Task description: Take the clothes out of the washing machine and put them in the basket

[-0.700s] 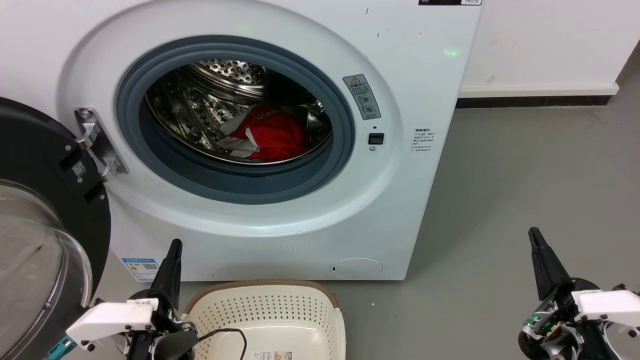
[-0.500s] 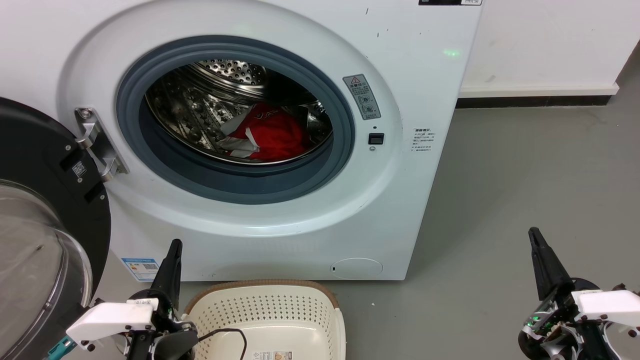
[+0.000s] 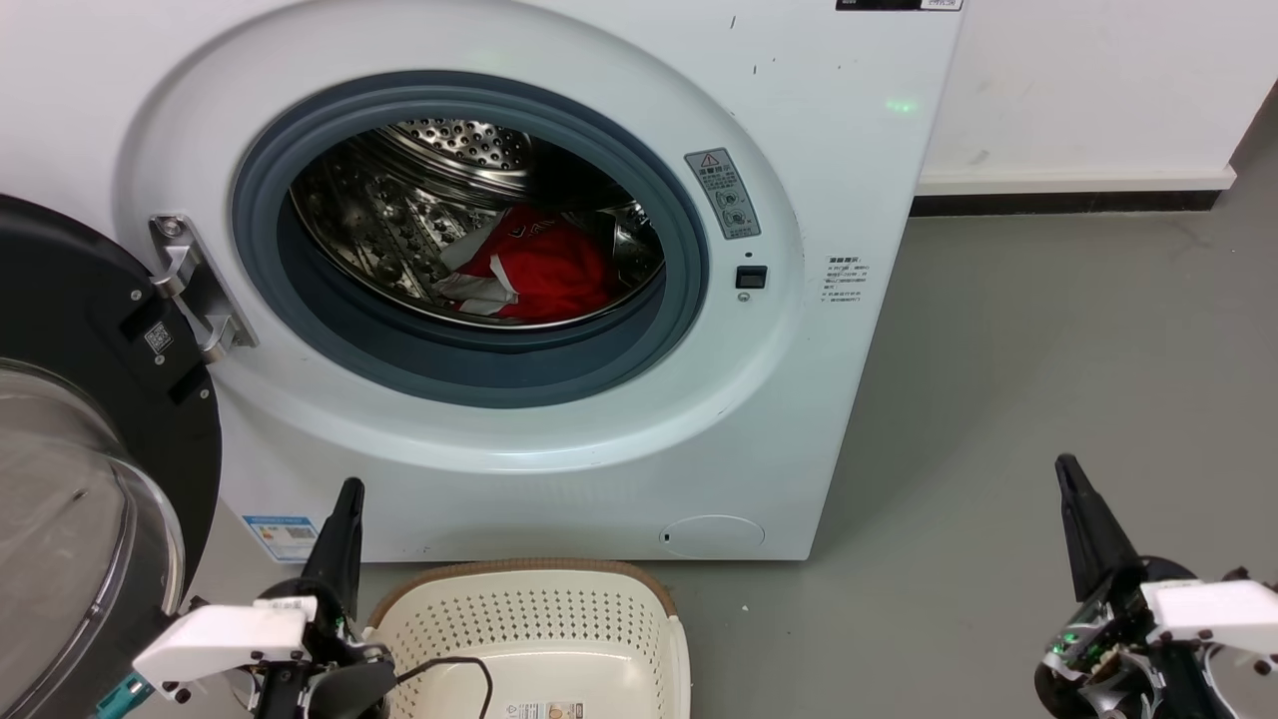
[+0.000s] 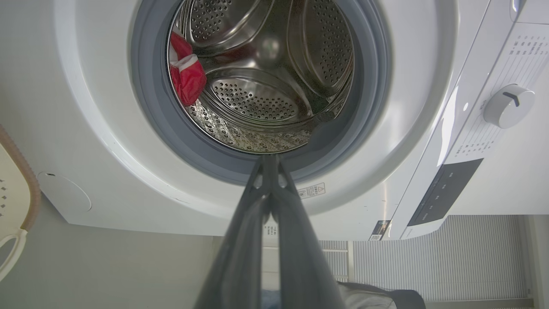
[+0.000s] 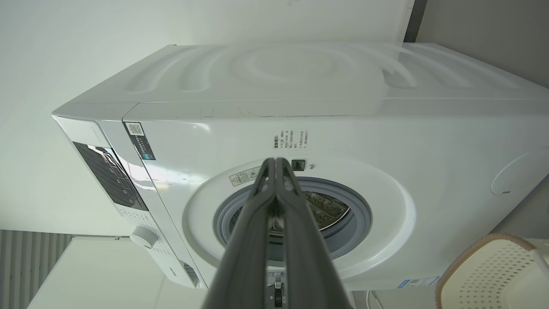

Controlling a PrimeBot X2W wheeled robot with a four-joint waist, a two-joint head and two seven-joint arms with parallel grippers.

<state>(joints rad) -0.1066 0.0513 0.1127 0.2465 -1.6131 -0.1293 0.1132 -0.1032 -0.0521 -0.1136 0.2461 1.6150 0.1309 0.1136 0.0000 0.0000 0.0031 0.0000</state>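
The white washing machine (image 3: 829, 180) stands with its round black-framed door (image 3: 70, 469) swung open to the left. Red clothes (image 3: 544, 270) with white trim lie in the steel drum, also showing as red fabric (image 4: 185, 77) in the left wrist view. The cream basket (image 3: 529, 619) with a brown rim sits on the floor below the washer's front, nothing in it. My left gripper (image 3: 349, 489) is shut and empty, just left of the basket. My right gripper (image 3: 1066, 464) is shut and empty over the floor, right of the washer. Both point toward the washer (image 5: 343, 141).
Grey floor (image 3: 1048, 350) stretches to the right of the washer up to a white wall with a dark skirting (image 3: 1058, 200). A black cable (image 3: 449, 669) loops over the basket's near side. The open door takes up the left side.
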